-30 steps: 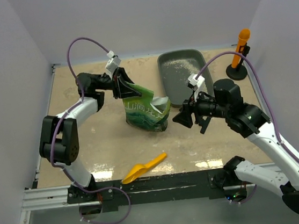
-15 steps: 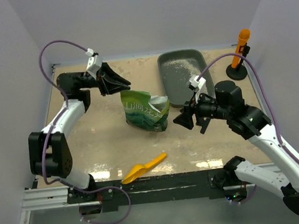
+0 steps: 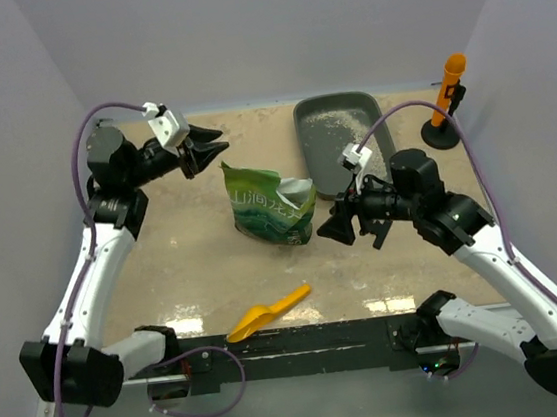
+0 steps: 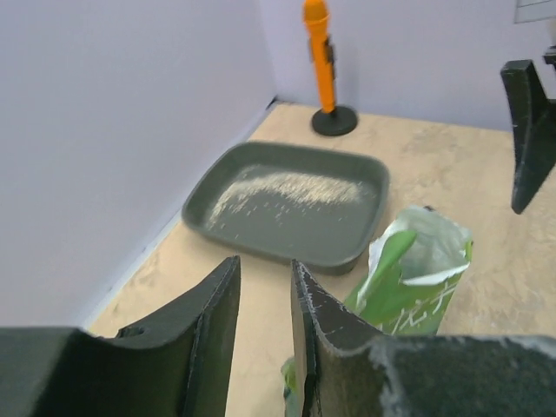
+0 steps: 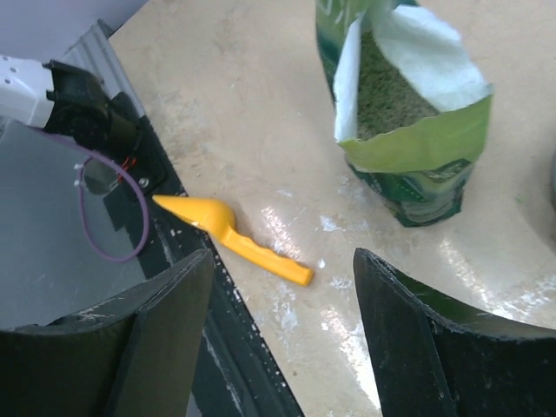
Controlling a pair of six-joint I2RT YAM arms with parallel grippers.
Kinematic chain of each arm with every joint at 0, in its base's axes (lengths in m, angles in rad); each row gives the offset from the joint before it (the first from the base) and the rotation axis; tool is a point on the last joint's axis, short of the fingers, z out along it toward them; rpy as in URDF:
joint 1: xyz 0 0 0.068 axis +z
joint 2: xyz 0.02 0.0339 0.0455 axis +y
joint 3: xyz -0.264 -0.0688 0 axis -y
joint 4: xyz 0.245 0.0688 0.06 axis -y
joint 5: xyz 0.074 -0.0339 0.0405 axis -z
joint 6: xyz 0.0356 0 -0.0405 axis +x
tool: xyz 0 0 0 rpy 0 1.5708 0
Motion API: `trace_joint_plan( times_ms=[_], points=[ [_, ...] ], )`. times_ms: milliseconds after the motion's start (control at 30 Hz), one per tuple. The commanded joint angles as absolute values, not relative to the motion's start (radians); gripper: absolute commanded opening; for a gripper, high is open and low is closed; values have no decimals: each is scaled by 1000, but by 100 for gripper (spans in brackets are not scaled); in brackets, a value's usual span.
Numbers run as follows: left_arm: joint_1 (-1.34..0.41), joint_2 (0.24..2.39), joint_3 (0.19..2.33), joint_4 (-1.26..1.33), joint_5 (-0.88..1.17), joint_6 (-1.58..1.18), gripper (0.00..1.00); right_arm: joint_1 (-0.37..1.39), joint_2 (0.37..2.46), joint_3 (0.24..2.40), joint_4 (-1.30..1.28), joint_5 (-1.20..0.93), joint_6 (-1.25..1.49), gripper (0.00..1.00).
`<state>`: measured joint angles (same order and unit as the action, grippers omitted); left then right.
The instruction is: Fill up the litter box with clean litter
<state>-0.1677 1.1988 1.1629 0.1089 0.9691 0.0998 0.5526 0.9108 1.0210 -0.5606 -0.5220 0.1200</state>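
The litter box point(image 3: 339, 139) lies beyond both empty hands.

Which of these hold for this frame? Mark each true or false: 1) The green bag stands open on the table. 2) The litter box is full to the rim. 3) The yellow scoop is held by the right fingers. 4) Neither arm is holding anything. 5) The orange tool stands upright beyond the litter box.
1) True: the green bag stands open, granules visible inside.
2) False: the litter box holds only a thin streak of clean litter.
3) False: the yellow scoop lies on the table near the front edge.
4) True: the left gripper and right gripper are both empty.
5) True: the orange tool stands upright on its base.
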Motion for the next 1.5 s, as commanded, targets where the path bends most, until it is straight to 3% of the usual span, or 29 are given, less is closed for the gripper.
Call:
trace_joint_plan(
  times_ms=[0,167,333,533,767,1033,1467],
  points=[
    [-186,1020,1097,-92,582,132,34,622,980,1015,-522,-603,135,71],
    [-187,853,1009,-245,476,6,36,836,1100,982,-445,-467,234,71],
    [-187,833,1012,-486,407,-107,32,1017,1137,917,-358,-325,328,71],
    [-187,738,931,-518,382,-155,31,1192,1173,859,-275,-169,373,75],
    [-187,690,922,-609,364,-167,33,1396,1330,897,-262,217,423,77],
    [-187,641,885,-598,426,-169,33,1549,1529,957,-273,622,486,77],
    [-209,620,880,-595,453,-158,34,1589,1647,1014,-210,683,465,73]
  ],
)
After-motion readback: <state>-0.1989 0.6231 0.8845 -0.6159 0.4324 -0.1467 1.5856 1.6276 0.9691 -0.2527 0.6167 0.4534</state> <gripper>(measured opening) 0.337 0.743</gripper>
